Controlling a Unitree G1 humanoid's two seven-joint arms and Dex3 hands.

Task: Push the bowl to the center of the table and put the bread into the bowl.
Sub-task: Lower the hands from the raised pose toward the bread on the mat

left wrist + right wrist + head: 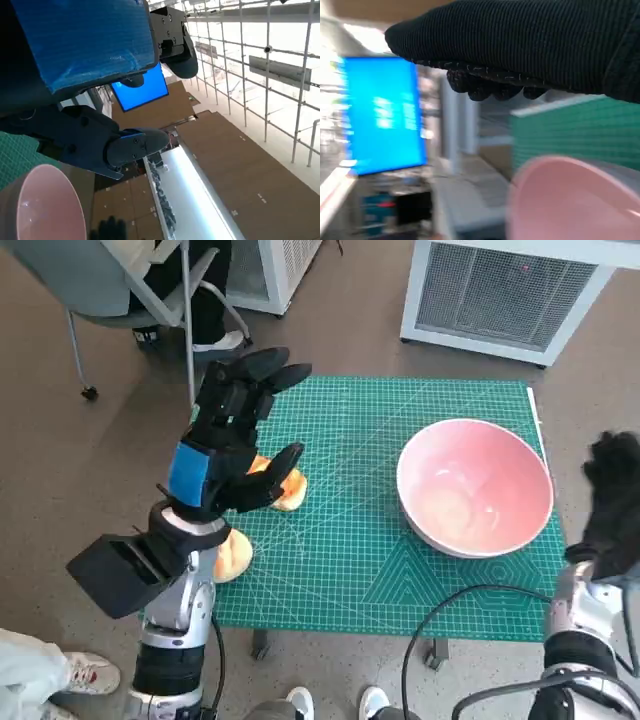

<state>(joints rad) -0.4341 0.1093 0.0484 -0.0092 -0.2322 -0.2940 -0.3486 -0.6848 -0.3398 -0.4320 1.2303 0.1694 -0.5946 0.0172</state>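
Note:
A pink bowl (475,485) stands on the right part of the green mat (360,560), close to the table's right edge. One piece of bread (292,490) lies left of centre, half hidden by my left hand (235,435). That hand hovers above it with fingers spread and holds nothing. A second bread piece (235,555) lies at the mat's left edge by my forearm. My gloved right hand (612,500) is off the table's right edge beside the bowl's rim, empty. In the wrist views the bowl (45,205) (570,200) shows below each hand (100,135) (520,50).
A white vented cabinet (510,295) stands beyond the table's far right corner. A chair (130,290) with a seated person's legs is at the far left. Shoes (80,675) show by the near edge. A black cable (450,610) loops over the near right corner.

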